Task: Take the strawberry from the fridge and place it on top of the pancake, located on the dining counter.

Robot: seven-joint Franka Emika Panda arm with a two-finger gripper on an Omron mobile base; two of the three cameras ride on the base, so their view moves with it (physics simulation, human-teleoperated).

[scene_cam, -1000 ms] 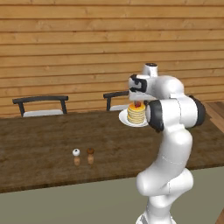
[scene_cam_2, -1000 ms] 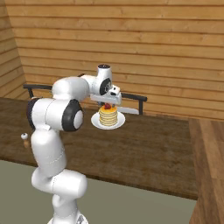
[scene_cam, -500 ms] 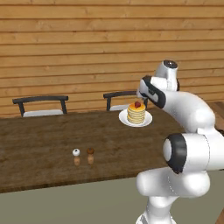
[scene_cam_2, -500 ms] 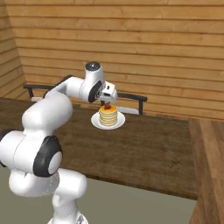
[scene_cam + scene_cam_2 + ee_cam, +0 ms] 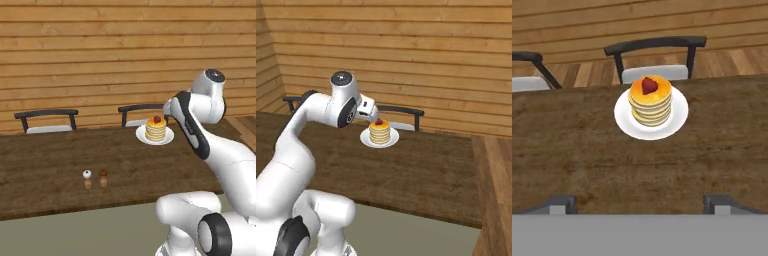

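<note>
You are looking at the strawberry (image 5: 650, 85) sitting on top of the pancake (image 5: 651, 104), which is resting on a white plate (image 5: 624, 119) near the far edge of the desk (image 5: 572, 150). In the left base view the same strawberry (image 5: 157, 119) is showing as a small red dot on the stack (image 5: 155, 130), and in the right base view it (image 5: 378, 121) is lying on the golden top of the stack (image 5: 379, 132).

Your hand (image 5: 639, 204) is hanging back from the plate with its fingers (image 5: 558, 203) spread wide apart and nothing between them; it is released. Bare desk is lying between the fingertips and the plate, so nothing is standing in the way there.

Behind the plate, a black-framed chair (image 5: 654, 56) is standing just past the far edge, and a second chair (image 5: 47, 120) is standing further along the same edge. Nearer the front edge, well apart from the plate, two small shakers are standing side by side: a white-topped one (image 5: 87, 179) and a brown-topped one (image 5: 103, 177). A plank wall (image 5: 100, 55) is running behind everything.
</note>
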